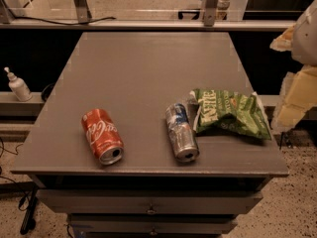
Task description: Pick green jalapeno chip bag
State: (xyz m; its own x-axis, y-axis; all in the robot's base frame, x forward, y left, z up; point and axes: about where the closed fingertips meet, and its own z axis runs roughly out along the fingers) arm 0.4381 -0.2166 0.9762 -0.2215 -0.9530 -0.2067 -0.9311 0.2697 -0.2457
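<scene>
Grey bench (pixel 148 68) with drawers (pixel 148 202) under its front edge, red cola can (pixel 101 135) lying on its side at front left, silver-blue can (pixel 182 132) on its side right of centre, well apart, white pump bottle (pixel 19 87) on a ledge far left.

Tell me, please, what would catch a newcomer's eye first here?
The green jalapeno chip bag lies crumpled near the right front corner of the table, with a silver-blue can on its side just left of it. A red cola can lies further left, and the gripper hangs beyond the right edge, apart from the bag.
</scene>
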